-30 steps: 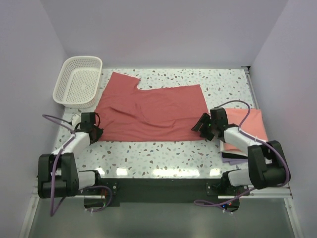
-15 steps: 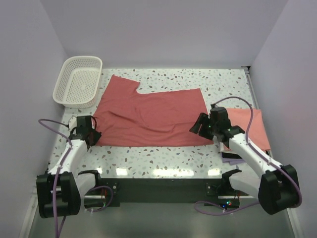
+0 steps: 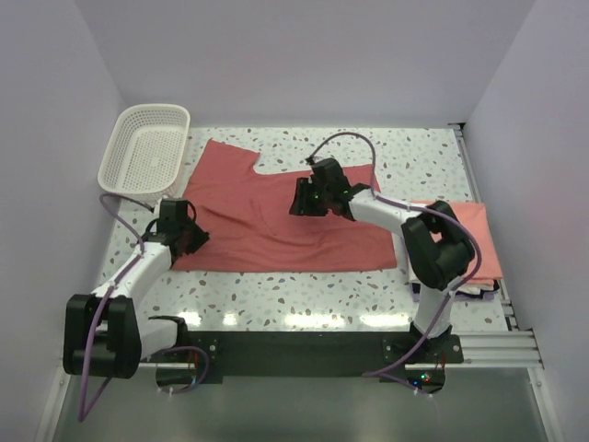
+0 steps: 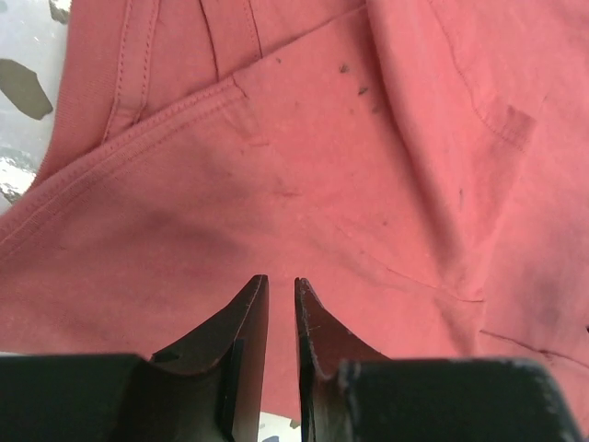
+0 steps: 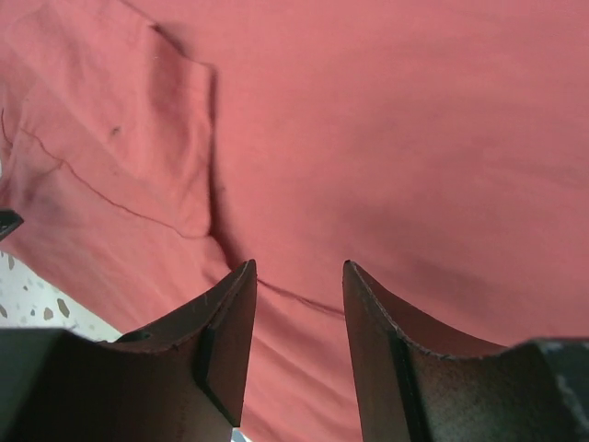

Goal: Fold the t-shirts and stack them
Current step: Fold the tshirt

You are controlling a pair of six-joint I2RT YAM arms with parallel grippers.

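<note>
A dusty red t-shirt [image 3: 267, 230] lies spread flat across the middle of the table. It also fills the left wrist view [image 4: 368, 184] and the right wrist view [image 5: 414, 138]. A salmon pink t-shirt [image 3: 467, 226] lies folded at the right edge. My left gripper [image 3: 191, 236] hangs over the red shirt's near left part. In its wrist view the left gripper [image 4: 281, 279] is nearly shut, with a slim gap and nothing between the jaws. My right gripper [image 3: 297, 200] is over the shirt's middle. In its wrist view the right gripper [image 5: 296, 265] is open and empty above a crease.
A white lattice basket [image 3: 122, 166] stands at the far left corner, just left of the red shirt. The right arm reaches across the table from the right. A metal rail [image 3: 474, 175] runs along the table's right edge.
My right gripper has swung from the red shirt's near right corner to over its middle. My left gripper has moved from the near left corner a little farther onto the shirt.
</note>
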